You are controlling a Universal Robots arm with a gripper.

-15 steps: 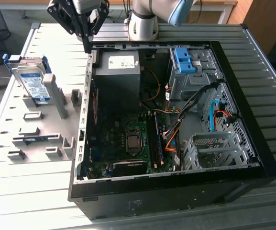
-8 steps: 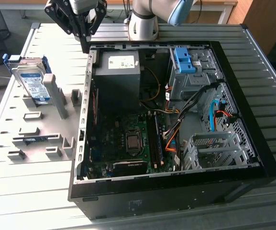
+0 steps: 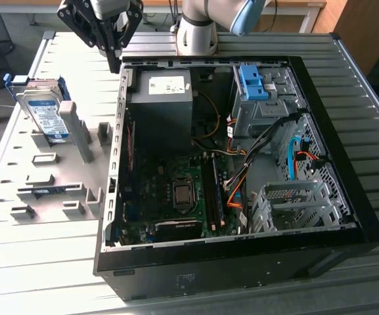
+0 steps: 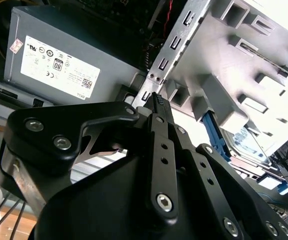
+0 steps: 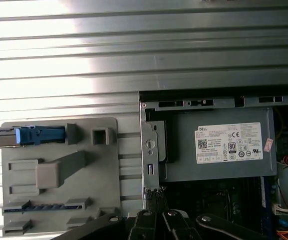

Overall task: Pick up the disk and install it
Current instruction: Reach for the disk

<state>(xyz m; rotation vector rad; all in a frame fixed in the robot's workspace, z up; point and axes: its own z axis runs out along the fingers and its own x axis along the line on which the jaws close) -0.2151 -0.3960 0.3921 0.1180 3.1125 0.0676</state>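
1. The disk (image 3: 44,113) is standing on edge at the exterior view's left, leaning in a slot of the grey fixture (image 3: 58,180). Propped like this, its blue-framed edges are probably being left free for a grasp.
2. The fixture is lying flat on the slatted table (image 3: 31,262), just beside the case (image 3: 242,266), likely so that each part is waiting in a known spot.
3. The gripper (image 3: 114,63) is hovering above the case's left wall, near the back corner and well apart from the disk. Its jaws are pressing together on nothing.
4. The case is lying on its side with the panel off, seemingly so that its inside is facing up for the arm. The power supply (image 3: 163,98) is sitting in the corner just beside the gripper.
5. Further right, a bare blue bracket (image 3: 251,82) is resting on the drive cage (image 3: 268,111). The disk is not yet being carried there.
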